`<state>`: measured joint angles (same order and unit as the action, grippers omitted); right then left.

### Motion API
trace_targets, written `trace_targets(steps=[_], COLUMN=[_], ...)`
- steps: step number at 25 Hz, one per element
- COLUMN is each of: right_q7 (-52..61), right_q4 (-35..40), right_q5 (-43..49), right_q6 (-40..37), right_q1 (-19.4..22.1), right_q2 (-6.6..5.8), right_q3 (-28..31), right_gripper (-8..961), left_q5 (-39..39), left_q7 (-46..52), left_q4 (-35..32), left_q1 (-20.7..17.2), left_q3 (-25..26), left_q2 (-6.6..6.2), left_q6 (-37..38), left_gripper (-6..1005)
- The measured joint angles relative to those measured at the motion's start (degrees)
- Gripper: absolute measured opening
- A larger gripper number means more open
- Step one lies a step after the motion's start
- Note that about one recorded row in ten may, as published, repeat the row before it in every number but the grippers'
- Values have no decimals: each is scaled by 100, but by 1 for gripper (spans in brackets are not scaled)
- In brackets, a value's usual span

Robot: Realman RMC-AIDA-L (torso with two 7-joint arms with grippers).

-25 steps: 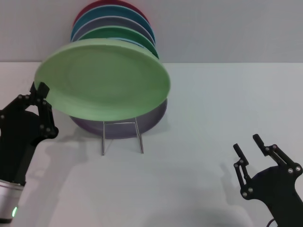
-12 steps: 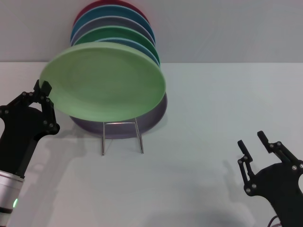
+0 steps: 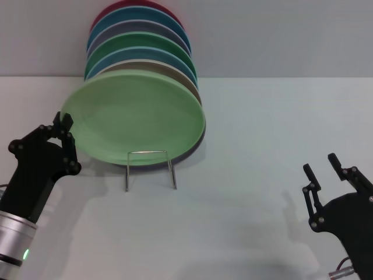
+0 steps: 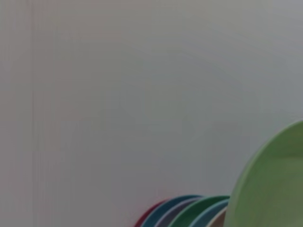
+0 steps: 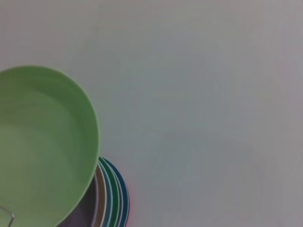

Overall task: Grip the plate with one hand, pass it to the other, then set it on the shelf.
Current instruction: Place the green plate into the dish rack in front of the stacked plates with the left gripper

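Note:
The pale mint-green plate [image 3: 137,119] is held tilted just above its place at the front of the silver wire shelf [image 3: 148,151], leaning back toward the other plates, its lower edge behind the shelf's front loop. My left gripper [image 3: 65,125] is at the plate's left rim and shut on it. The plate also shows in the left wrist view [image 4: 274,189] and in the right wrist view [image 5: 42,146]. My right gripper [image 3: 322,164] is open and empty, low at the right, well clear of the shelf.
Several other plates stand in the shelf behind the mint one: a brown one [image 3: 180,79], blue ones, a darker green one [image 3: 145,42], a lilac one and a red one [image 3: 140,4] at the back. The white table [image 3: 262,128] ends at a wall.
The left gripper has lowered the mint plate and tipped it back toward the front of the shelf; the plates behind it now show above it. The right gripper has barely moved.

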<state>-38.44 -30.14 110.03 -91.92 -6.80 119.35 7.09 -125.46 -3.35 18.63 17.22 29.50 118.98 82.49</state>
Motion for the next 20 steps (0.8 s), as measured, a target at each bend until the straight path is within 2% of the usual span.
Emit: trace_targets(steps=[8,20], right_q7=[5,21], right_q4=[14,38], right_q5=[0,1], right_q6=[19,114], right_q1=[-79,-139], right_q2=[0,0], right_q3=[50,118], right_gripper=[344,345], left_q5=[-3,-22], left_q7=[-128,-73], left_q4=[42,58], left_q1=[23,-8], left_q3=[1,-12], left_q2=[12,11], left_q6=[-460,-637], left_gripper=[71,81])
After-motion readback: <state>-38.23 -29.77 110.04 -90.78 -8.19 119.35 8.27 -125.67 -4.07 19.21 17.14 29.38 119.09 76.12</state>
